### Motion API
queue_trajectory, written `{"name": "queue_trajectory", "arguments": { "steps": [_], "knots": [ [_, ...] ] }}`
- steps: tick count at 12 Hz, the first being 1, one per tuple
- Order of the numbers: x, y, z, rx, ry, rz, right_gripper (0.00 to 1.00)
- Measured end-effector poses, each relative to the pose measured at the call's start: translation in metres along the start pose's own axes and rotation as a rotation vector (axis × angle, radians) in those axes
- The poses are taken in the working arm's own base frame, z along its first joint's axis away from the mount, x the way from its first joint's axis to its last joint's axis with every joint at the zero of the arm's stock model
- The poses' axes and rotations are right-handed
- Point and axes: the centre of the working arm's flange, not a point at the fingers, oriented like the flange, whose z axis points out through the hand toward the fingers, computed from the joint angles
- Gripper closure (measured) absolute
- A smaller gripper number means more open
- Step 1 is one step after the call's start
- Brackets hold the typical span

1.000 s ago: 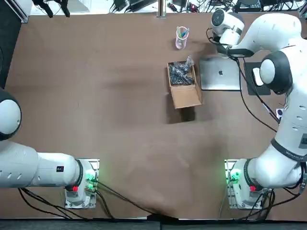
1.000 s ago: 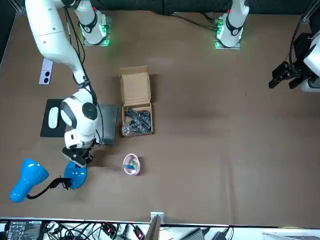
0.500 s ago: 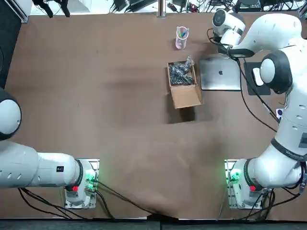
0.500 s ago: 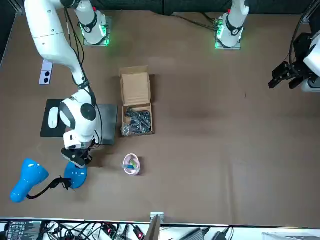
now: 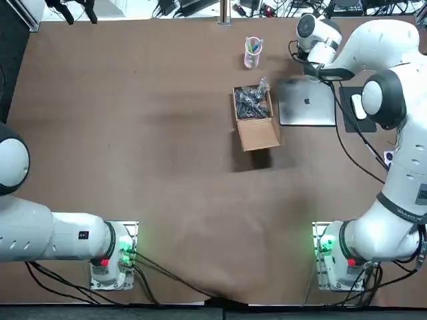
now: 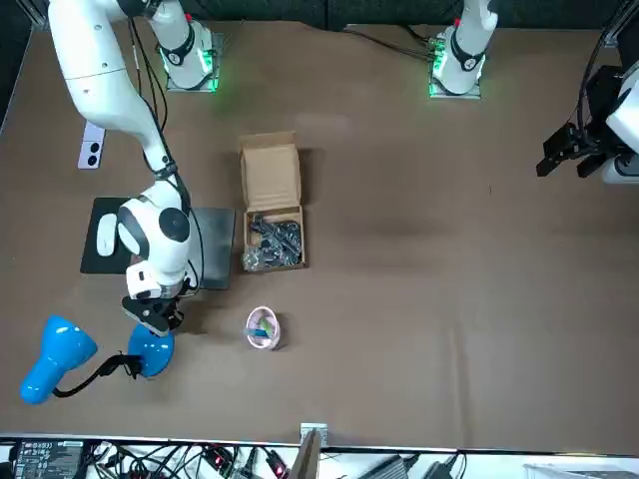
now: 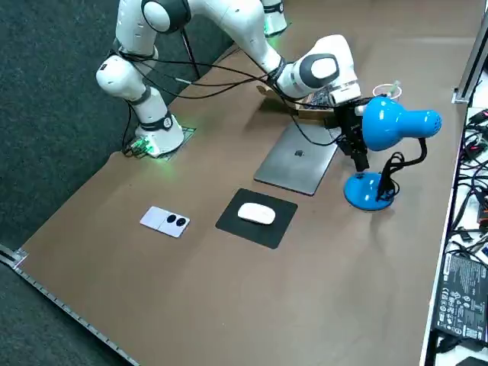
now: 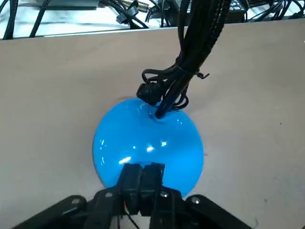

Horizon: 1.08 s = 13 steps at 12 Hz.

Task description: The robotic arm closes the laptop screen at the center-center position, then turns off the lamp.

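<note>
Barely any movement since a second ago: the wrist has crept a shade toward the lamp head's side, and nothing else has shifted. The laptop (image 5: 307, 102) lies flat with its lid down and logo up, just beside the cardboard box (image 5: 255, 119) of dark parts. You can count the first half of the task as done.

The right gripper (image 8: 141, 168) hangs point-down over the blue lamp (image 7: 381, 145), at its round base (image 8: 147, 140). The jaws are pressed together with nothing between them (one blunt poker, which suits pushing a switch better than a spread pair would). In the wrist view the tips sit over the part of the dome away from where the black cable (image 8: 190, 52) enters. Whether they touch it or hover just above, I cannot tell. No separate button shows on the base, so the switch is likely a touch or press surface, though that is a guess.

The lamp head (image 7: 396, 122) stands off to one side of the base, away from the wrist, which would explain the steep approach from the laptop side. Whether the bulb is lit cannot be read here. The pink pen cup (image 6: 262, 327) stands near, clear of the arm. Next you'll want a short, straight press, then a check of the light.
</note>
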Motion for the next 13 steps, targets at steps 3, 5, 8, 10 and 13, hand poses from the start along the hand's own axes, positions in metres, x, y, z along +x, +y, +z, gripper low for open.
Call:
{"name": "queue_trajectory", "arguments": {
  "steps": [3, 5, 8, 10, 13],
  "knots": [
    [-0.001, 0.001, 0.0027, 0.001, -0.003, 0.001, 0.98],
    [-0.0021, 0.0012, 0.0052, 0.007, -0.005, 0.002, 0.98],
    [-0.0019, 0.0026, 0.0071, 0.012, -0.005, 0.004, 0.98],
    [-0.0017, 0.0033, 0.0077, 0.012, -0.005, 0.005, 0.98],
    [-0.0018, 0.0034, 0.008, 0.012, -0.005, 0.005, 0.98]
  ]
}}
